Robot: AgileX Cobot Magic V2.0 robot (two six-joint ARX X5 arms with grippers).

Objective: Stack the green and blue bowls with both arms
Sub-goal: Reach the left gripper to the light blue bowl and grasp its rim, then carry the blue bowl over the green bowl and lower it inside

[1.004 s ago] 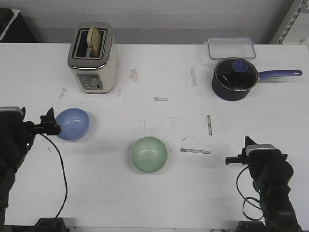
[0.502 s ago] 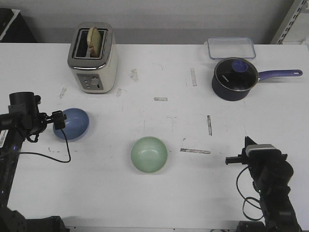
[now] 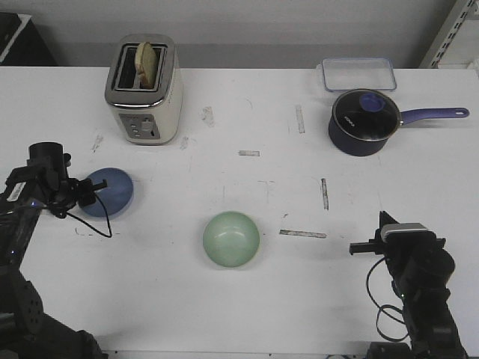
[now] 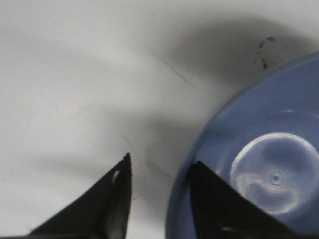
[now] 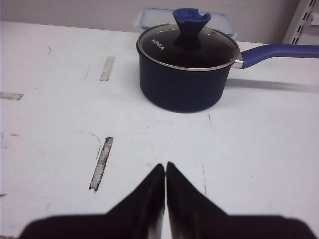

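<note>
a lab test bench is indicated: a scuffed white table (image 3: 247,299) marked with tape strips (image 3: 303,233), staged with a toaster (image 3: 144,90) and saucepan (image 3: 364,123); metal shelving (image 3: 449,34) is seen beside it.

In the left wrist view, the smooth round periwinkle blue bowl (image 4: 259,169) is blurred and cut off by the frame edge. The clear rectangular plastic container (image 5: 149,15) behind the dark navy lidded saucepan (image 5: 187,69) is mostly visible.

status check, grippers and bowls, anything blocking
Left gripper open, straddling blue bowl rim. Right gripper shut, empty, parked near the table's front edge. Green bowl untouched mid-table. Nothing between the bowls.
</note>
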